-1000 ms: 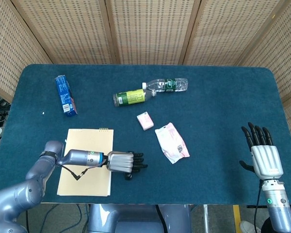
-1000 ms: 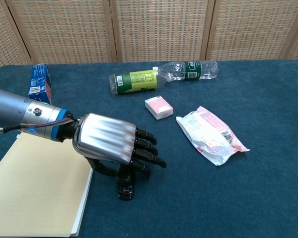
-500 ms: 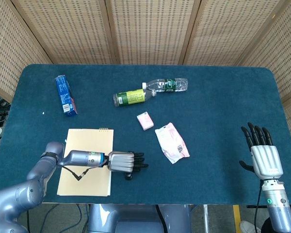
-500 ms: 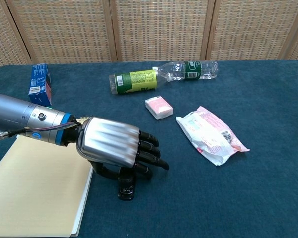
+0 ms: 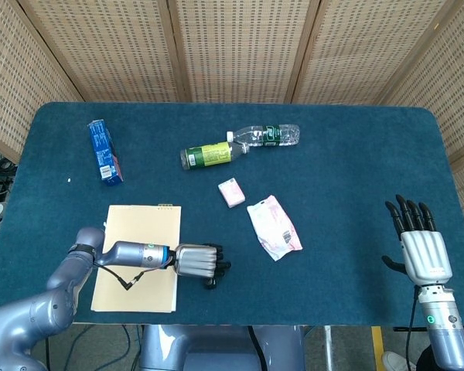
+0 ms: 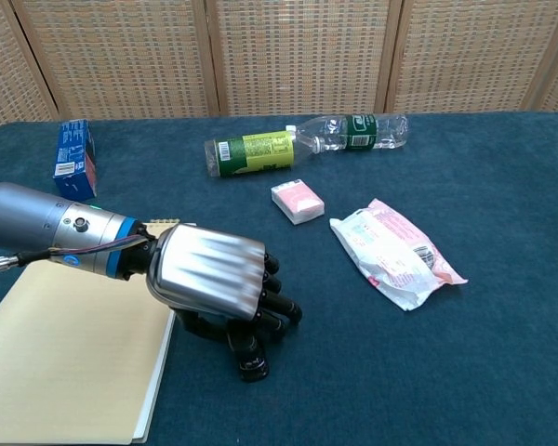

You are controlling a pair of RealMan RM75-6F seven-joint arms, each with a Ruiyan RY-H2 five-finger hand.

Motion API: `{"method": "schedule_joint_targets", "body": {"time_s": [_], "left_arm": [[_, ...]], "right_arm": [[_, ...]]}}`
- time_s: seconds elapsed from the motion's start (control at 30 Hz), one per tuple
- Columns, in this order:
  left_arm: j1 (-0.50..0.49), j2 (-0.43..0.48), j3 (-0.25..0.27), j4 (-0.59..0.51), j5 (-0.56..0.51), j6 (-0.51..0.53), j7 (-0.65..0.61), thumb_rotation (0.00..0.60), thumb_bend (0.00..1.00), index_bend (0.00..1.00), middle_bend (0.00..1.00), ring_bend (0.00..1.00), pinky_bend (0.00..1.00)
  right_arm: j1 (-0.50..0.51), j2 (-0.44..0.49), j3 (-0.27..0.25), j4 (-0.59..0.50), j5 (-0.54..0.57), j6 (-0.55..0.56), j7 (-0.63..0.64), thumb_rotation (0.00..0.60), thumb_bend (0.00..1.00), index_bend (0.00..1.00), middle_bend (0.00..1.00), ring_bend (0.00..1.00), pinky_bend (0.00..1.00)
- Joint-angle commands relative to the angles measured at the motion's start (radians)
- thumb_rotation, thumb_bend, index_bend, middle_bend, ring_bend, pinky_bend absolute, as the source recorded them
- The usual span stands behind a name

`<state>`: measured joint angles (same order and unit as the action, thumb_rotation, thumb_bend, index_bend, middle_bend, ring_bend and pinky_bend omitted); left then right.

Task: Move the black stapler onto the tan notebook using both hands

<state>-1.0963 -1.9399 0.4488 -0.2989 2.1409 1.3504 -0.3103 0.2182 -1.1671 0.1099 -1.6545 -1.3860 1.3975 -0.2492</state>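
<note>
The black stapler (image 6: pixel 248 356) lies on the blue cloth just right of the tan notebook (image 6: pixel 65 358), mostly hidden under my left hand (image 6: pixel 212 275). The fingers of that hand curl down around the stapler and grip it. In the head view the left hand (image 5: pixel 196 261) sits at the lower right edge of the notebook (image 5: pixel 135 232), and only the stapler's tip (image 5: pixel 209 283) shows below it. My right hand (image 5: pixel 422 249) hovers at the far right front of the table with fingers spread, holding nothing.
A blue box (image 5: pixel 104 151) lies at the back left. A green-labelled bottle (image 5: pixel 207 155) and a clear bottle (image 5: pixel 267 136) lie at the back middle. A small pink box (image 5: pixel 232 192) and a white-pink packet (image 5: pixel 274 227) lie mid-table.
The left hand's fingers, stretched out before, have curled down around the stapler. The stapler has shifted slightly towards the front. The right hand has stayed put.
</note>
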Motion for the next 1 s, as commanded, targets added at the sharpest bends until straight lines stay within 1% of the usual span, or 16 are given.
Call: {"method": "schedule_joint_targets", "body": {"time_s": [0.03, 0.23, 0.43, 0.53, 0.7, 0.83, 1.0], "left_arm": [[0.005, 0.006, 0.002, 0.010, -0.006, 0.007, 0.001, 0.600, 0.58, 0.76, 0.58, 0.61, 0.57], [0.005, 0.045, -0.007, 0.007, -0.023, 0.050, 0.010, 0.600, 0.58, 0.77, 0.58, 0.61, 0.57], [0.025, 0.130, -0.035, -0.032, -0.064, 0.104, 0.010, 0.600, 0.58, 0.77, 0.58, 0.61, 0.56], [0.075, 0.201, -0.055, -0.067, -0.102, 0.147, 0.006, 0.600, 0.58, 0.77, 0.58, 0.61, 0.56], [0.167, 0.282, -0.062, -0.110, -0.143, 0.174, -0.016, 0.600, 0.58, 0.77, 0.58, 0.61, 0.57], [0.226, 0.313, -0.046, -0.120, -0.151, 0.171, -0.034, 0.600, 0.58, 0.77, 0.58, 0.61, 0.56], [0.290, 0.328, -0.027, -0.118, -0.153, 0.162, -0.053, 0.600, 0.57, 0.77, 0.58, 0.61, 0.56]], "right_arm": [[0.000, 0.000, 0.000, -0.001, -0.001, -0.002, 0.001, 0.600, 0.00, 0.00, 0.00, 0.00, 0.00], [0.000, 0.000, -0.001, -0.005, -0.005, -0.004, -0.001, 0.600, 0.00, 0.00, 0.00, 0.00, 0.00], [-0.002, 0.003, -0.004, -0.014, -0.016, -0.003, 0.000, 0.600, 0.00, 0.00, 0.00, 0.00, 0.00], [-0.004, 0.005, -0.008, -0.022, -0.027, 0.001, -0.001, 0.600, 0.00, 0.00, 0.00, 0.00, 0.00], [-0.007, 0.006, -0.014, -0.035, -0.042, 0.007, -0.010, 0.600, 0.00, 0.00, 0.00, 0.00, 0.00], [-0.008, 0.006, -0.017, -0.041, -0.050, 0.009, -0.017, 0.600, 0.00, 0.00, 0.00, 0.00, 0.00], [-0.009, 0.005, -0.020, -0.050, -0.060, 0.011, -0.024, 0.600, 0.00, 0.00, 0.00, 0.00, 0.00]]}}
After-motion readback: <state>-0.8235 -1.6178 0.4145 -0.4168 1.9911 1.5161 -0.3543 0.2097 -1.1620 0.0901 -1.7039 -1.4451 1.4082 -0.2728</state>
